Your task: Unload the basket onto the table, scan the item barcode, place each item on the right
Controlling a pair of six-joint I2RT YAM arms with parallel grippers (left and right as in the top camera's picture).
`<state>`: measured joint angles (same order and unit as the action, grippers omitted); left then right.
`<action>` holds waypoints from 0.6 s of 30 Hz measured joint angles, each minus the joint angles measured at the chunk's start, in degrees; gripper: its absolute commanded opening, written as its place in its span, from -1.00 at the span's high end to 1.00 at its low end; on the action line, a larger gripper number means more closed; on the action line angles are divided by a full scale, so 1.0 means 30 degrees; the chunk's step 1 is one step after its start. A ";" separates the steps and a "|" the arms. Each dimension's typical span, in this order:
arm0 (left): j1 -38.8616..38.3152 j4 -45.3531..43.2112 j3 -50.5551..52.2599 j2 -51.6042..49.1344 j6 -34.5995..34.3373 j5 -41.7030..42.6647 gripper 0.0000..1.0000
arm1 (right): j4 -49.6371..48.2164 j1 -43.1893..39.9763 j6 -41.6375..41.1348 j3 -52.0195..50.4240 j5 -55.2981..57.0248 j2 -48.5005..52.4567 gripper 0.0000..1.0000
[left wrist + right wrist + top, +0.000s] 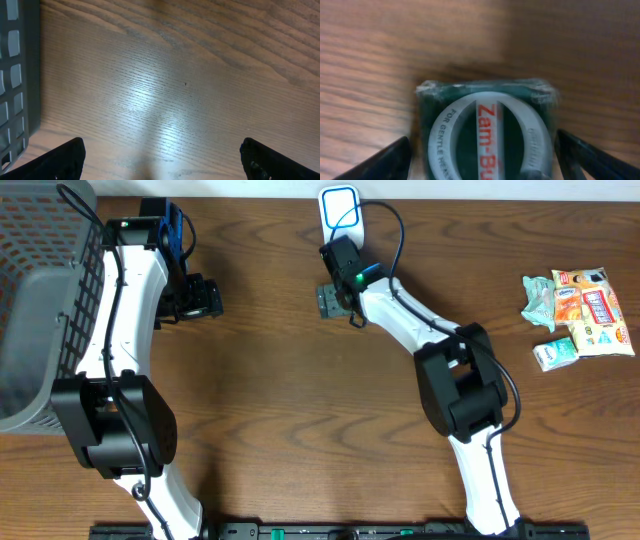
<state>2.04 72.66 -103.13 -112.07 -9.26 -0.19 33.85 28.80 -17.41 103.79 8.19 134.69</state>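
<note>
Green box (485, 95), between parted right gripper (481, 150)

Below my right wrist, the green pack (485, 125) carries a white ring. Red lettering across its middle reads "Zam-Bu", and the frame edge cuts off the rest. Small dark capitals curve round the ring: "FOR GENTLE HEAL", blurred beyond that. Print on the snack packets (590, 310) is too small for me to read.
</note>
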 measured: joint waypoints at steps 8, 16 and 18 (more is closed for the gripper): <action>0.0000 0.0000 0.0000 0.0000 0.0000 0.0000 -0.95 | -0.0240 -0.0073 0.0087 0.0044 0.0066 0.0051 0.18; 0.0000 -0.0007 -0.0007 0.0000 0.0000 0.0000 -0.95 | 0.1996 -0.1326 0.0087 -0.0058 0.0532 -0.1195 0.07; 0.0000 0.0000 -0.0007 0.0000 0.0000 0.0000 -0.96 | 0.3147 -0.2317 0.0117 -0.0124 0.1166 -0.2586 0.07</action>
<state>2.04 72.66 -103.15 -112.07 -9.26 -0.19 43.29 21.85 -17.06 103.42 11.68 126.93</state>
